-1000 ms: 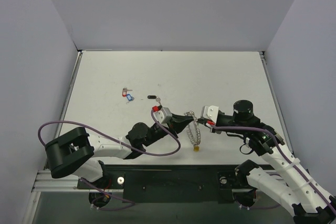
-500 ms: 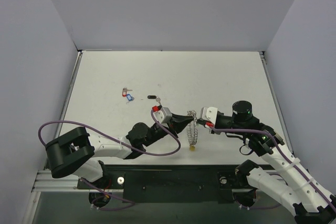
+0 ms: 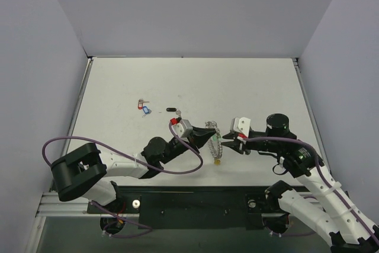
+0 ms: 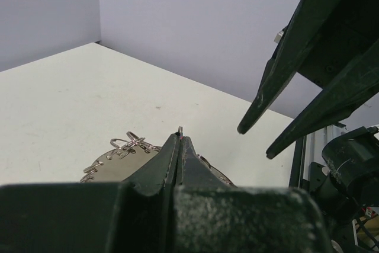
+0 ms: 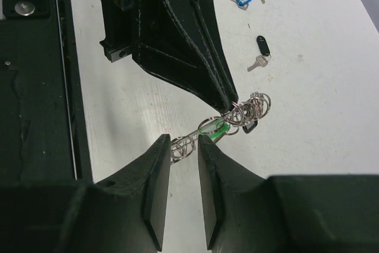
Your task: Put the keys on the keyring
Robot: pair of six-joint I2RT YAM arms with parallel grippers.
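We see the left pincer clamped shut on the keyring, holding it up over the near middle of the desk. The right pincer stands slightly parted, its tips just right of the ring's loops. The loose red, blue and black-tagged keys lie well apart from it, farther back left.

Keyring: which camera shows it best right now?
Right wrist view: the keyring is close, loops distinct, pinched by the left gripper. Top view: small and edge-on. Left wrist view: only a few loops behind its shut fingers.
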